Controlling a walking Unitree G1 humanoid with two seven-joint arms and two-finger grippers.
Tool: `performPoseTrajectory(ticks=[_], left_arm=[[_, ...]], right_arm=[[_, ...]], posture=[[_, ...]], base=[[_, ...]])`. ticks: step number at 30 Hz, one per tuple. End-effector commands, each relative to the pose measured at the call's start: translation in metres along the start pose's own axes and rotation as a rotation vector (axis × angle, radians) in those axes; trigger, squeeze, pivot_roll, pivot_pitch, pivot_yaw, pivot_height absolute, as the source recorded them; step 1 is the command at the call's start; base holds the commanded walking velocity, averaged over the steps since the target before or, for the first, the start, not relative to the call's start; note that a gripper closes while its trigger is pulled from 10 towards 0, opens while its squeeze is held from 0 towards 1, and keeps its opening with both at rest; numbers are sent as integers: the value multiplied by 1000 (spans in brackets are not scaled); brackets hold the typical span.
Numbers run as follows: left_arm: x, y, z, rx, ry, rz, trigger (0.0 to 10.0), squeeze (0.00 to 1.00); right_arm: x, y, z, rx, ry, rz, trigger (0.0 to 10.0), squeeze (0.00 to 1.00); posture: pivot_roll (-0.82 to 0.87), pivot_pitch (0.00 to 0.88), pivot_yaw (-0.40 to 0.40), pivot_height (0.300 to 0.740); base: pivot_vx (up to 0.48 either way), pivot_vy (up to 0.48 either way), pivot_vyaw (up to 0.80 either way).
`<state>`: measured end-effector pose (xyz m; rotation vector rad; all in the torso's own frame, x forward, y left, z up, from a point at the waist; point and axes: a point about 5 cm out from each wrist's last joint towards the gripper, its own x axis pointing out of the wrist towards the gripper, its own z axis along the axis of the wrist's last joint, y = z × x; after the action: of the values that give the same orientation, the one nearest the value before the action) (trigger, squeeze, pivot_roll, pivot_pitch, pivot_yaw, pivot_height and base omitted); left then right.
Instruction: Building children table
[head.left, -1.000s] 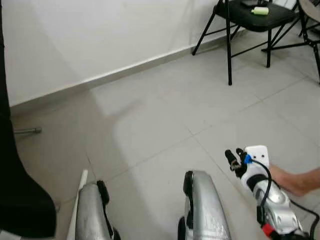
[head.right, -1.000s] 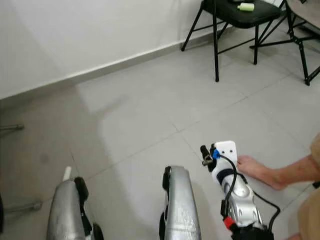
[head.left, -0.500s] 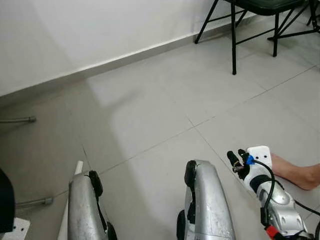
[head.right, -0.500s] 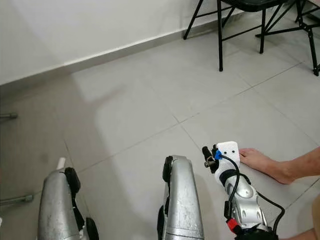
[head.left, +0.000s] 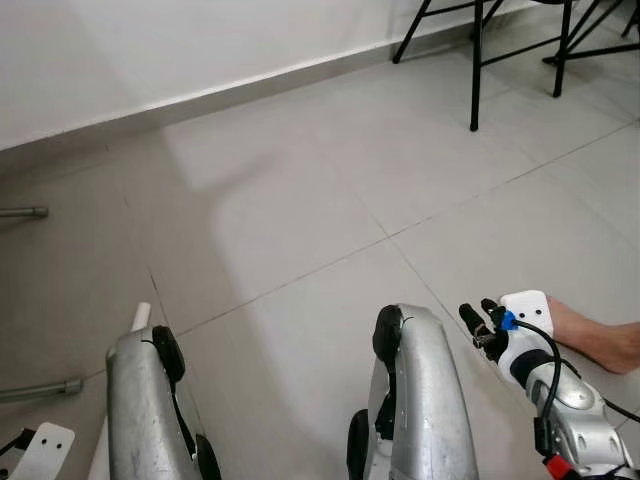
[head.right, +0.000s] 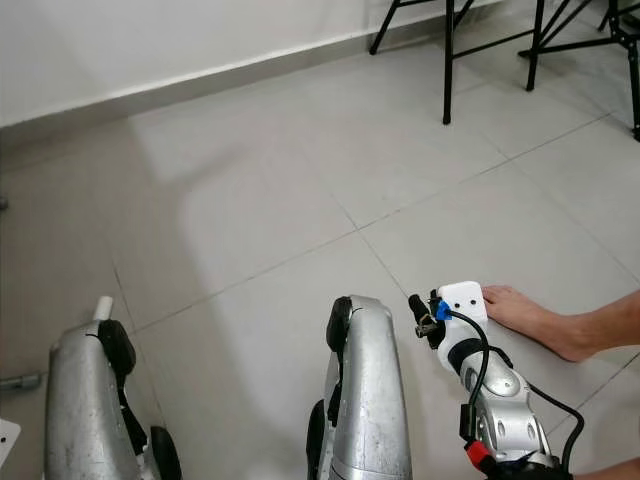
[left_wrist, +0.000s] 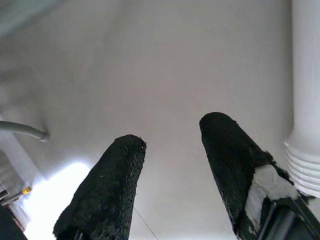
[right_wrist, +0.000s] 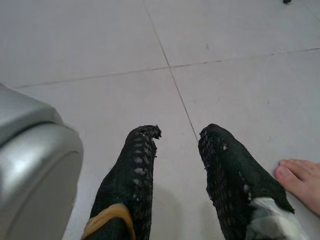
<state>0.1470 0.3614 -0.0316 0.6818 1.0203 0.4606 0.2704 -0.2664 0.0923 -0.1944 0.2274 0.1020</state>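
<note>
At 9 o'clock of the head view, thin grey metal rod (head.left: 22, 212) lying on pale grey tiled floor (head.left: 300, 200), near the wall base; second grey metal tube (head.left: 40, 390) lower, at 8 o'clock. At 7 o'clock, white left wrist housing with small holes (head.left: 40, 452) above the floor beside the silver left leg; white round table leg with ridged end (head.left: 140, 316) just behind that leg, also visible in the left wrist view (left_wrist: 306, 100) just beside one finger. Left gripper (left_wrist: 172, 155) hanging low above the floor, two black fingers (left_wrist: 107, 195) apart, nothing between them. Toward 5 o'clock, right gripper (right_wrist: 177, 137) held just beside the silver right leg, black mesh fingers (right_wrist: 132, 175) apart and empty, aimed at a tile joint. White wrist housing with blue connector (head.left: 525, 312) directly behind the fingertips. At 4 o'clock, bare foot of a person (head.left: 600, 340) resting on the floor just beyond the right gripper, toes near it but apart. At 1 o'clock, black metal chair legs (head.left: 476, 60) standing well apart from both grippers.
</note>
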Motion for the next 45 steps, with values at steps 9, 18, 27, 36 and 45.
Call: performPoseTrajectory(ticks=[9,18,27,36,45], left_arm=[[0,4,-11,17,58,-18,10000,0],[7,27,10,6,2,31,10000,0],[9,30,15,-35,36,-70,10000,1000],[11,39,26,68,51,-135,10000,0],[13,58,44,31,45,-161,10000,1000]], right_arm=[[-7,-3,-4,-9,40,10,10000,0],[-10,-3,-6,-5,52,3,10000,0],[-9,-1,-6,-1,60,-3,10000,0],[-11,-3,-6,-2,65,-1,10000,0],[-14,-3,-6,-6,74,2,10000,0]], posture=[[-38,352,-138,300],[-35,356,-139,300],[-28,367,-142,300],[-37,376,-147,300],[-42,385,-152,300]], base=[[0,0,0],[0,0,0],[0,0,0],[0,0,0],[0,0,0]])
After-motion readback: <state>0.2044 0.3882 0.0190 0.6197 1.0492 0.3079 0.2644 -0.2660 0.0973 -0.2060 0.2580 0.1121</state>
